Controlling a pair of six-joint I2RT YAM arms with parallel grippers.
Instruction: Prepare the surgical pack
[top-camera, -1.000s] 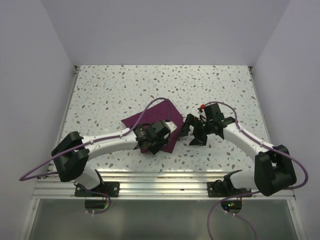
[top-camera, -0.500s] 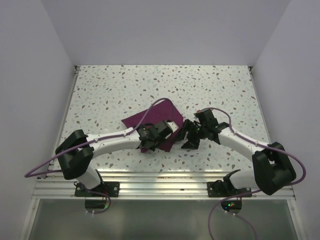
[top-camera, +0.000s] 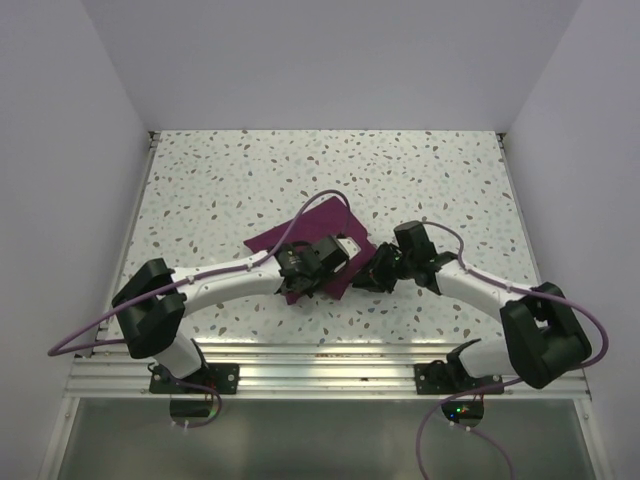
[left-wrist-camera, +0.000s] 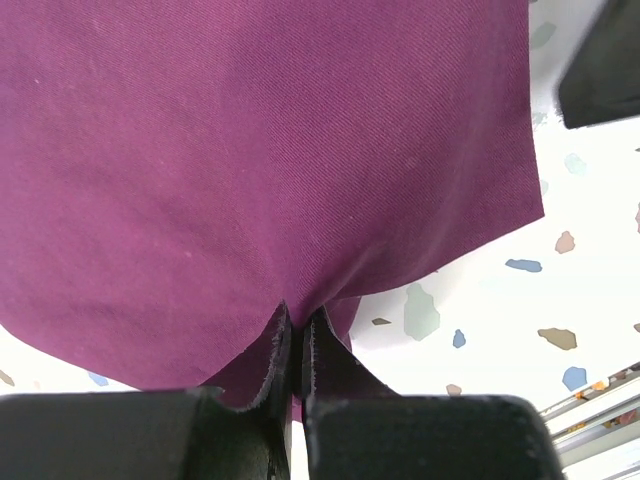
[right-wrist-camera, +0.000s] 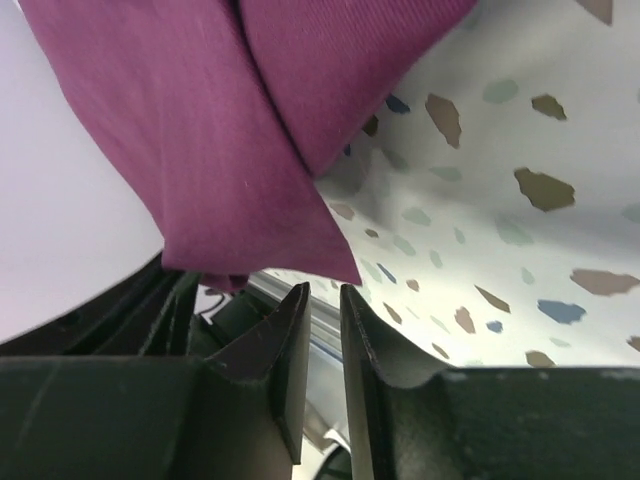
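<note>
On the speckled table (top-camera: 420, 180): a dark-purple cloth (top-camera: 330, 226), folded to a roughly four-cornered shape, its middle hidden under a wrist. Reaching to this cloth from both sides, two arms. Over the near part of the cloth, the wrist of the left arm (top-camera: 225, 282); just beside the right corner of the cloth, the wrist of the right arm (top-camera: 480, 285). Across the far part of the cloth, a loop of purple cable (top-camera: 322, 197). At the right edge of the cloth, next to the left wrist, a small pale rectangular thing (top-camera: 348, 245); too small to say what.

Left jaws: pressed almost fully together, with a raised fold of the cloth (left-wrist-camera: 250, 150) pinched between the two black fingers (left-wrist-camera: 335, 365). Around the pinch, fabric drawn up into a small pleat; elsewhere on the cloth, smooth. To the right of the cloth in this wrist view, bare table and, higher up, a black part (left-wrist-camera: 605, 60); cannot tell of what.

Right jaws: nearly closed, only a narrow slit between the fingers (right-wrist-camera: 275, 370), and nothing held in it. Just beyond the tips, a hanging corner of the cloth (right-wrist-camera: 230, 130), in two layers with a diagonal fold line; cannot tell whether touching the tips or not. Below that corner, the table.
</note>
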